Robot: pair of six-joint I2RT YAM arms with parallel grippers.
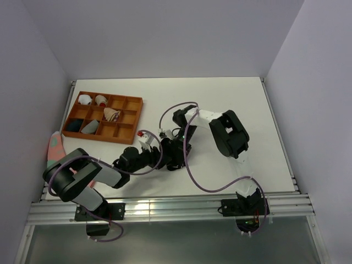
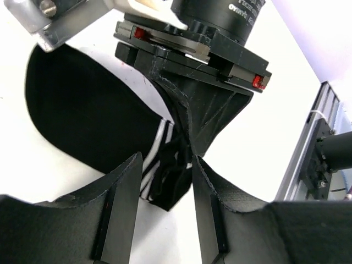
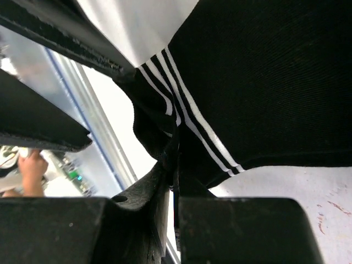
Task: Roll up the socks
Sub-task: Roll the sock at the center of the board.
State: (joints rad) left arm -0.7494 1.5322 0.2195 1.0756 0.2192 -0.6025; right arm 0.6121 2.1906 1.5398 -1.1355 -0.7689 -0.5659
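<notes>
The black sock [image 2: 82, 110] with a white-striped cuff lies on the white table, at centre in the top view [image 1: 171, 164]. My right gripper [image 3: 175, 165] is shut on the bunched cuff of the sock [image 3: 264, 71] and comes down from above in the left wrist view [image 2: 187, 144]. My left gripper [image 2: 166, 165] is open, one finger on each side of the pinched cuff, not touching it. In the top view the left gripper [image 1: 157, 151] and right gripper [image 1: 175, 149] meet over the sock. A tan and maroon sock [image 1: 111, 114] lies in a tray compartment.
An orange compartment tray [image 1: 130, 117] stands at the back left with small white and grey bundles [image 1: 84, 100] in it. A pink sock [image 1: 55, 146] lies at the table's left edge. A metal rail [image 1: 165, 209] runs along the near edge.
</notes>
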